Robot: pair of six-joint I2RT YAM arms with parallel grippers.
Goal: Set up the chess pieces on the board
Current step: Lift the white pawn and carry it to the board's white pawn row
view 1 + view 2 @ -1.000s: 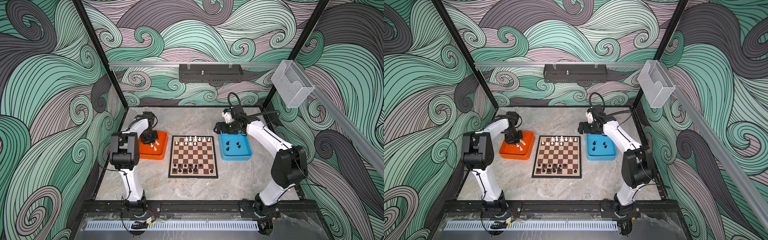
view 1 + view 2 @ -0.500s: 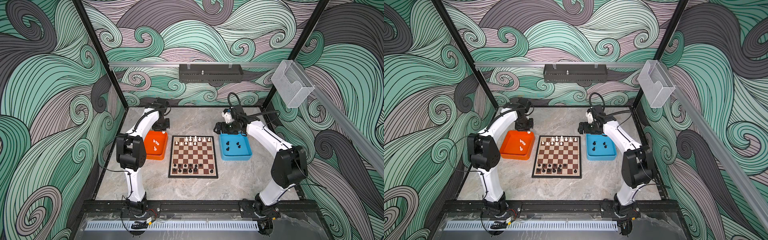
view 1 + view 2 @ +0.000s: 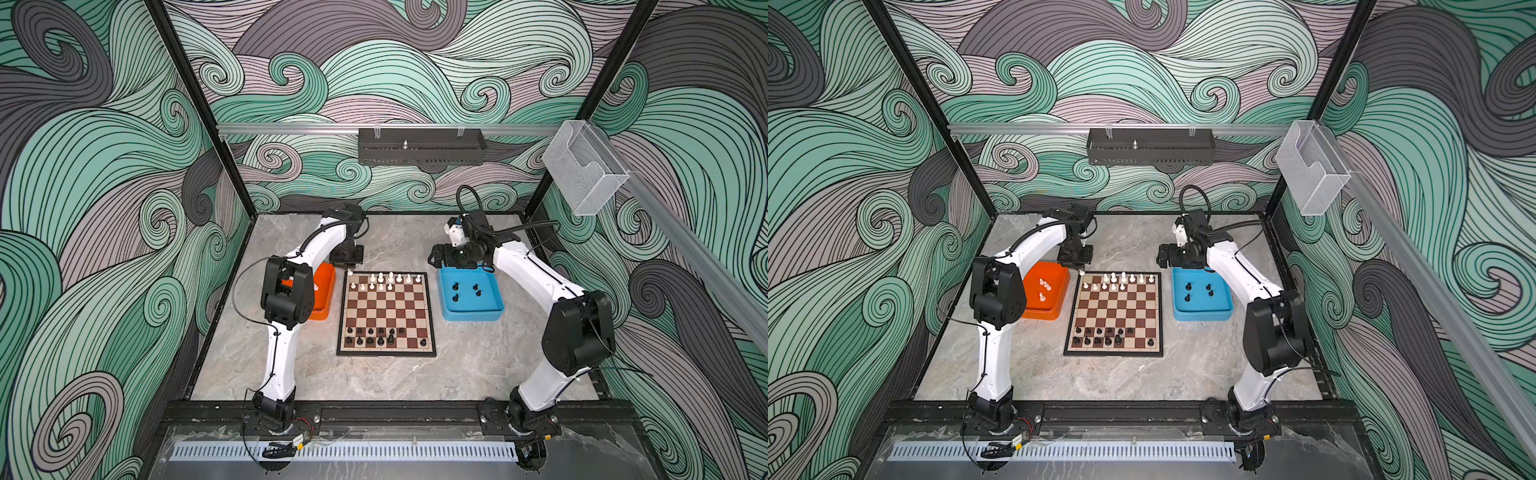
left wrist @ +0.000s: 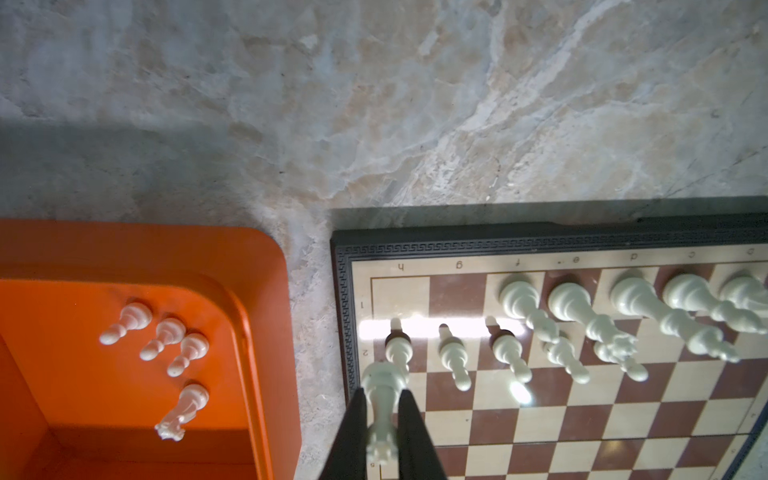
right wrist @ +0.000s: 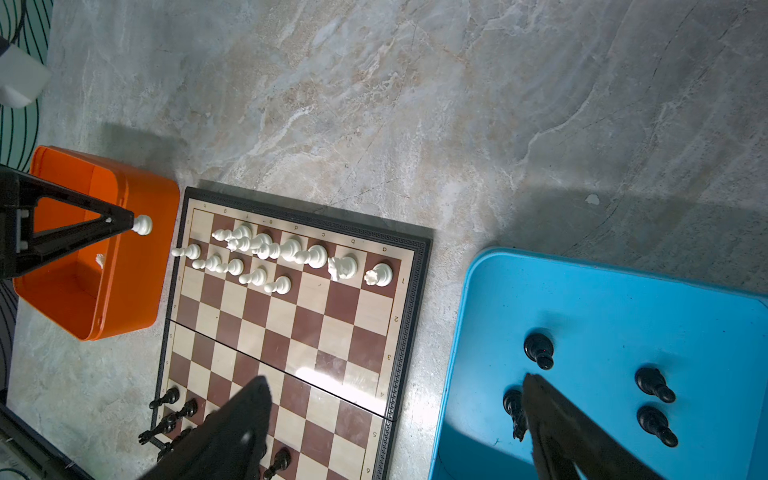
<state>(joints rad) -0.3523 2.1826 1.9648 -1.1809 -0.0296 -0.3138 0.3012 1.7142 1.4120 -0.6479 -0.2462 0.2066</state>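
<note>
My left gripper point(image 4: 382, 392) is shut on a white chess piece point(image 4: 382, 374), held by its stem with the round base pointing away. It hangs over the board's point(image 3: 386, 307) far left corner in both top views point(image 3: 1080, 270). White pieces point(image 3: 386, 280) fill part of the far two rows and black pieces point(image 3: 376, 336) part of the near two. Several white pieces point(image 4: 166, 336) lie in the orange tray point(image 3: 1054, 309). Several black pieces point(image 5: 652, 386) stand in the blue tray point(image 3: 469, 311). My right gripper point(image 5: 395, 378) is open and empty above the blue tray's far edge point(image 3: 440, 259).
The orange tray sits just left of the board and the blue tray point(image 3: 1202, 313) just right. Marble tabletop point(image 3: 374, 382) lies in front of the board. A black rack point(image 3: 422, 147) hangs on the back wall and a white mesh box point(image 3: 582, 170) on the right rail.
My left arm has swung from over the orange tray to the board's far left corner, carrying the white piece. The right arm has not moved.
</note>
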